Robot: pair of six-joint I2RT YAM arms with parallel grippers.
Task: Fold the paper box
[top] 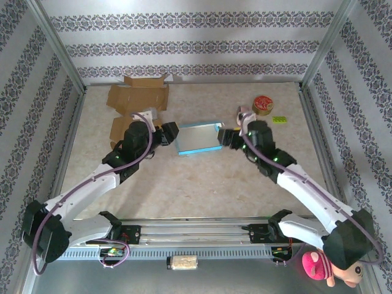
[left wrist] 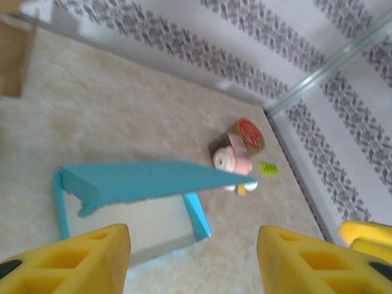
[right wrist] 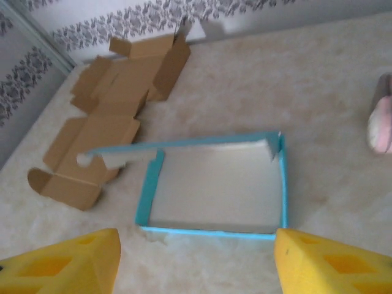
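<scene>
The shallow light-blue paper box (top: 199, 136) lies in the middle of the beige worktop (top: 202, 184), half formed. It is a low tray with a pale inside, its short walls upright. One long blue flap (left wrist: 141, 180) rises from the far side and leans over the tray. Its free end carries a small tab that is tucked into nothing.

The left claw (top: 172, 131) sits just beside the box's left end and the right claw (top: 225, 136) just beside its right end. In each wrist view the yellow fingers (right wrist: 67, 263) stand well apart, with bare worktop and the box's near edge between them, so neither claw holds anything.

The box looks like thin card: very light, likely to slide on the smooth worktop if pushed from one side only, and easy to crease or crush in a hard pinch. The creased walls should be stiffer than the loose flap, which will probably bend and spring back. A sound hold would be a light pinch on a short end wall to steady the tray. The other claw can then take the flap near its free edge and tab, or press it down along the crease.

Flat brown cardboard blanks (top: 138, 95) lie together at the far left, and a round red-and-gold tin (top: 263, 104) sits far right.
</scene>
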